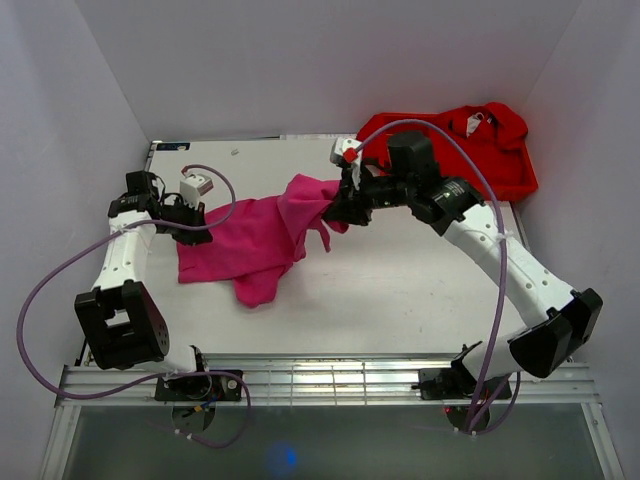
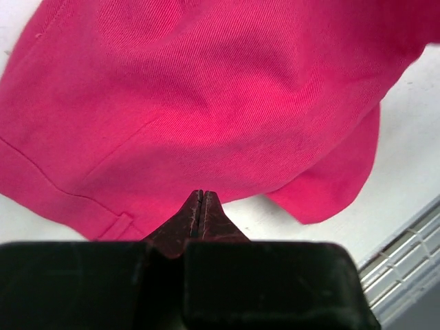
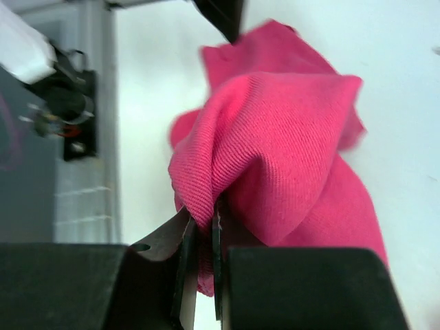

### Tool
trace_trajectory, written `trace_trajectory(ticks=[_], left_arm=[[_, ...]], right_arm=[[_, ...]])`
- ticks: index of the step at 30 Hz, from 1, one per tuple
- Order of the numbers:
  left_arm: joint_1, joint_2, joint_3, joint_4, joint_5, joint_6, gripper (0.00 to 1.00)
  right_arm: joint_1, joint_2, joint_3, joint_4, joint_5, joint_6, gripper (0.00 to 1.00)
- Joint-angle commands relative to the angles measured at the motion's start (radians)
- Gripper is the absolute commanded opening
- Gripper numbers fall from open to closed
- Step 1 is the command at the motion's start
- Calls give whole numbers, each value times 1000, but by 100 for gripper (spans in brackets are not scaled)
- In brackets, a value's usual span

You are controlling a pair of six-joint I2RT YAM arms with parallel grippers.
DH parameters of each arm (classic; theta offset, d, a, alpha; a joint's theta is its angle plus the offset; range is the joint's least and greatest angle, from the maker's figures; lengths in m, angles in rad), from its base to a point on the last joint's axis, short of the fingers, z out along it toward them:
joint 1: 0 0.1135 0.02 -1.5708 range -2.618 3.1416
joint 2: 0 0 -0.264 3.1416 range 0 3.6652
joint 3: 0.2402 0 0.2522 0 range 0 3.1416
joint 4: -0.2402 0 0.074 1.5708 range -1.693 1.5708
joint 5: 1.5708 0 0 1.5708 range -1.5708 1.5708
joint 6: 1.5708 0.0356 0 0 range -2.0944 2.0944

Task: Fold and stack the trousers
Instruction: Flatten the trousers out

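Note:
The magenta-pink trousers point(image 1: 250, 240) lie crumpled on the white table point(image 1: 400, 290), left of centre. My right gripper point(image 1: 335, 208) is shut on a fold at their right end and holds it raised off the table; in the right wrist view the cloth point(image 3: 275, 151) is pinched between the jaws point(image 3: 203, 227). My left gripper point(image 1: 195, 225) sits at the trousers' left edge. In the left wrist view its jaws point(image 2: 201, 199) are shut, tips over the cloth's point(image 2: 206, 103) near edge, with nothing seen between them. A belt loop point(image 2: 118, 225) shows beside them.
A brighter red bin with a red garment in it lies at the back right corner. White walls close in the back and both sides. A metal rail point(image 1: 320, 375) runs along the near table edge, between the arm bases.

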Motion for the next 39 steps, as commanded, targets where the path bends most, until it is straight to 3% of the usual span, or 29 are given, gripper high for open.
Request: trace_trajectory(ticks=[1, 6, 7, 8, 11, 15, 20, 23, 27, 32, 36, 39], left_arm=[[19, -35, -17, -25, 79, -64, 8], [31, -4, -76, -14, 67, -104, 19], [39, 1, -98, 7, 40, -118, 24], [51, 7, -121, 29, 24, -130, 42], [129, 48, -166, 56, 42, -144, 56], [203, 114, -146, 43, 122, -161, 58], [243, 131, -37, -144, 462, -6, 64], [263, 99, 47, -194, 582, -30, 66], [266, 53, 158, -198, 618, -87, 69], [266, 4, 216, -192, 637, -139, 78], [266, -59, 203, -212, 657, -124, 92], [264, -101, 172, -282, 687, -45, 93]], right_arm=[[109, 43, 16, 280, -145, 315, 8], [269, 187, 168, 519, -160, 571, 8], [281, 202, 180, 570, -163, 607, 8], [301, 219, 221, 602, -159, 631, 8], [307, 294, 341, 642, -120, 703, 8], [306, 342, 454, 681, -21, 696, 8], [306, 376, 484, 725, 113, 690, 8], [306, 394, 406, 704, 202, 615, 8], [293, 403, 251, 684, 206, 487, 8], [286, 414, 136, 684, 185, 480, 8], [286, 469, 174, 699, 183, 529, 8], [286, 511, 224, 719, 183, 558, 8]])
